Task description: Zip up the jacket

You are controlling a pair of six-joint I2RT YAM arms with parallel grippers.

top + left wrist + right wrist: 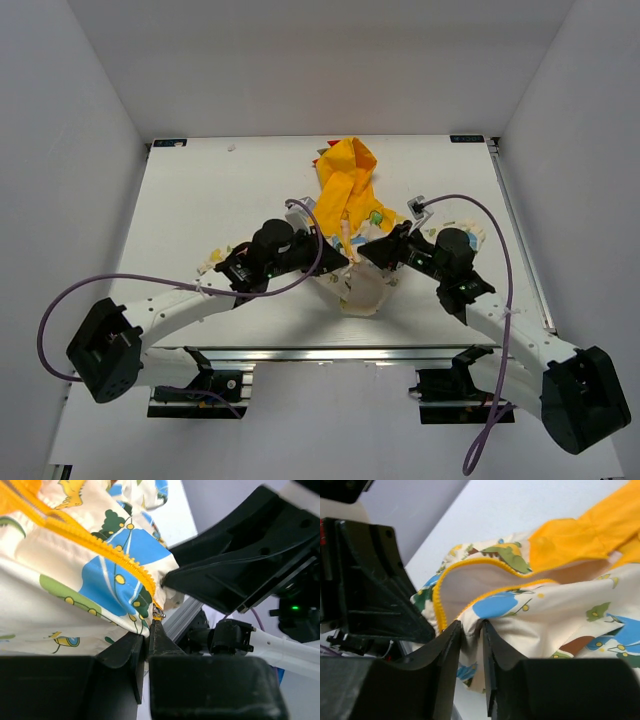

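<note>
The jacket lies mid-table, yellow hood at the far end, cream dinosaur-print body bunched toward the near edge. Both grippers meet at its near hem. My left gripper is shut on the hem at the lower end of the orange zipper strip, and the metal slider sits right at its fingertip. My right gripper has its fingers a little apart, a fold of printed fabric lying loosely between them beside the zipper edge.
The white table is boxed by white walls on three sides. An aluminium rail runs along the near edge just in front of the hem. Purple cables loop off both arms. The two grippers stand almost touching.
</note>
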